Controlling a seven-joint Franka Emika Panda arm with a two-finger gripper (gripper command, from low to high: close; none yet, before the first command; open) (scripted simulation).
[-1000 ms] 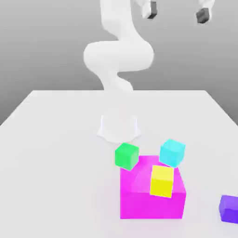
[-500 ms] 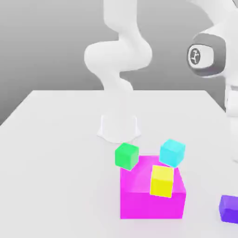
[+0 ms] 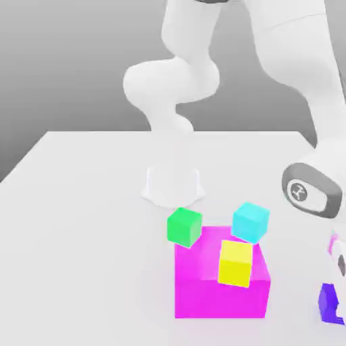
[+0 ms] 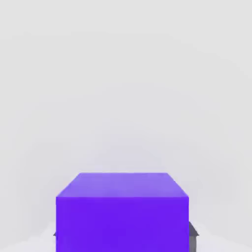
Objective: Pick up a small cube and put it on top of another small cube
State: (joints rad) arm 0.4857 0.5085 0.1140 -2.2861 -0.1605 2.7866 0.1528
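Note:
The small cube [image 3: 328, 301], plain violet-purple, lies on the white table at the exterior view's lower right, partly covered by my hand. In the hand view the same cube [image 4: 122, 206] sits between my fingers, with a dark fingertip [image 4: 193, 235] pressed against its side. My gripper [image 3: 335, 299] has come down over it and is shut on it, and the cube still rests on the table. Three other small cubes cluster near the middle: green [image 3: 184, 226], cyan [image 3: 251, 221] and yellow [image 3: 235, 263].
A much larger magenta cube [image 3: 203, 290] stands at the front centre, with the yellow cube on it and the green and cyan cubes at its far corners. My arm's white base [image 3: 172, 184] stands behind them. The table [image 3: 81, 223] stretches away on the exterior view's left.
My arm has swung down from high above to the violet-purple cube at the lower right. The fingers, wide apart before, have shut on that cube. No cube has moved.

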